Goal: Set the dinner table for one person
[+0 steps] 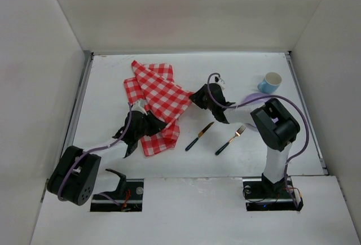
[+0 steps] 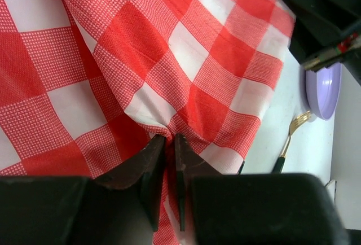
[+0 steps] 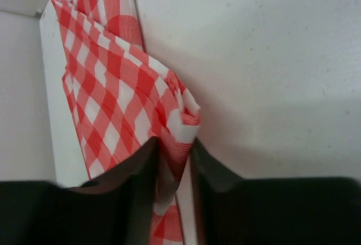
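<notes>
We note table point(image 1: 237, 67) rigid, fixed, under everything. Cloth point(image 1: 158, 95) lies left of centre: light, limp, bunching; we judge corners the best hold. Left gripper point(image 2: 169, 140) and right gripper point(image 3: 175, 143) each pinch a cloth fold.

A red and white checked cloth point(image 1: 159, 95) lies folded over and wrinkled. Just right of the cloth is a knife point(image 1: 199, 136) with a dark handle. A gold fork point(image 1: 230, 140) lies further right. Far right of the cloth stands a blue cup point(image 1: 270, 82), with a purple plate point(image 1: 254, 97) near it, partly hidden.
</notes>
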`<action>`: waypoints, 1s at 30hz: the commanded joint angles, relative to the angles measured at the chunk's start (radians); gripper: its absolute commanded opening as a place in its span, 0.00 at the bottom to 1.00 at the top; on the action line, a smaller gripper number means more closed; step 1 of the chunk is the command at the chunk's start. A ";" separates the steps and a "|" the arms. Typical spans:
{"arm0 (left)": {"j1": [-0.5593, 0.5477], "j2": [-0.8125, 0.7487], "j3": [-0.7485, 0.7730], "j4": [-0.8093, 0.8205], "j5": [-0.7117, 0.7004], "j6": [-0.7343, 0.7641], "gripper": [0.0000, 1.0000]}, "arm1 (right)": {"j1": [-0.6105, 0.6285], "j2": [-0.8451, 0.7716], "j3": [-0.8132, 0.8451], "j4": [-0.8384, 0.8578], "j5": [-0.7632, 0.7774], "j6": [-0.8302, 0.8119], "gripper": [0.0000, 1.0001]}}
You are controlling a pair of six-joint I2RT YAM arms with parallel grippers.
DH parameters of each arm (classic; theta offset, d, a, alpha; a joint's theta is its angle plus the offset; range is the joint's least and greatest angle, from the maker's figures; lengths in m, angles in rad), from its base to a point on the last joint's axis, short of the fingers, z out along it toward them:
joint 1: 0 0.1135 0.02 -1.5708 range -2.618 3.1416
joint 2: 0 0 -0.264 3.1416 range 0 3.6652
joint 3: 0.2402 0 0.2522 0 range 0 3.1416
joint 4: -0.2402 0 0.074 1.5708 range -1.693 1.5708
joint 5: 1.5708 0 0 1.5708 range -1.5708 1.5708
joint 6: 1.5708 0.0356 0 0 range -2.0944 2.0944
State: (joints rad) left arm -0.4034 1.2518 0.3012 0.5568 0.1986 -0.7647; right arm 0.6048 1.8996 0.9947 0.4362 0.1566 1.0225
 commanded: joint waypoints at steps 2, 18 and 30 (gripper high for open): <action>0.024 -0.090 -0.022 -0.070 0.009 -0.013 0.27 | -0.029 0.004 0.038 0.085 -0.029 0.054 0.20; 0.182 -0.393 -0.017 -0.756 -0.257 -0.074 0.48 | -0.063 -0.129 -0.025 0.102 0.011 -0.024 0.15; 0.182 -0.023 0.016 -0.330 -0.257 -0.165 0.07 | -0.133 -0.174 0.102 -0.017 0.067 -0.173 0.13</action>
State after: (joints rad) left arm -0.2512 1.1519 0.3172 0.1738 -0.0494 -0.8886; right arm 0.5213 1.7790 1.0080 0.4427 0.1722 0.9295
